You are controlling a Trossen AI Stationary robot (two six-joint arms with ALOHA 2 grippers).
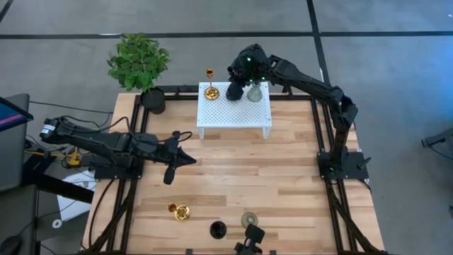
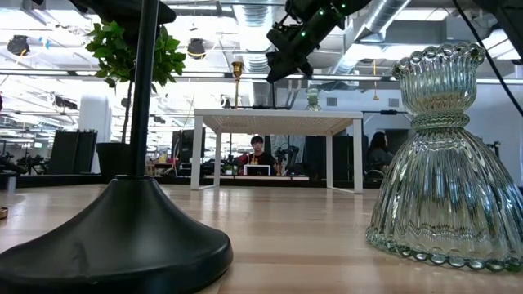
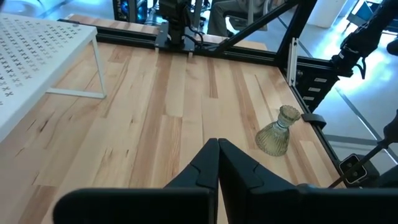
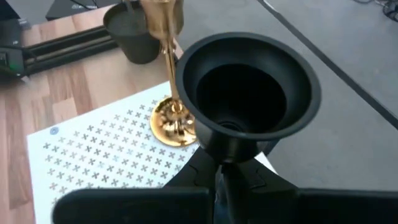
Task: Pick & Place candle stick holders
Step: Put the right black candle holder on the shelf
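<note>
A white perforated shelf [image 1: 233,113] stands at the table's far middle. On it stand a gold candle stick holder [image 1: 210,89] [image 4: 169,93] and a grey-green glass one [image 1: 254,93] [image 2: 313,100]. Between them, above the shelf, my right gripper [image 1: 236,79] [image 4: 219,171] is shut on a black holder [image 4: 249,93]. Near the front edge are a gold holder standing upright, a black one [image 1: 218,228] [image 2: 122,237] and a grey-green one [image 1: 248,220] [image 3: 277,130]. My left gripper [image 1: 170,161] [image 3: 217,158] hangs shut over the table's left half, holding nothing. My right gripper pinches the black holder's narrow neck [image 4: 225,148] between its two fingers, just below the wide hollow end. The fingers slant down from the table's right side. The hollow end faces up toward the wrist camera, and in the low view the holder stands on the shelf top.
A black plant pot [image 1: 153,100] with a leafy plant [image 1: 138,60] stands at the far left corner, beside the shelf. Black frame rails [image 1: 325,163] run along the table's sides. Bare wood lies between the shelf and the front row of holders.
</note>
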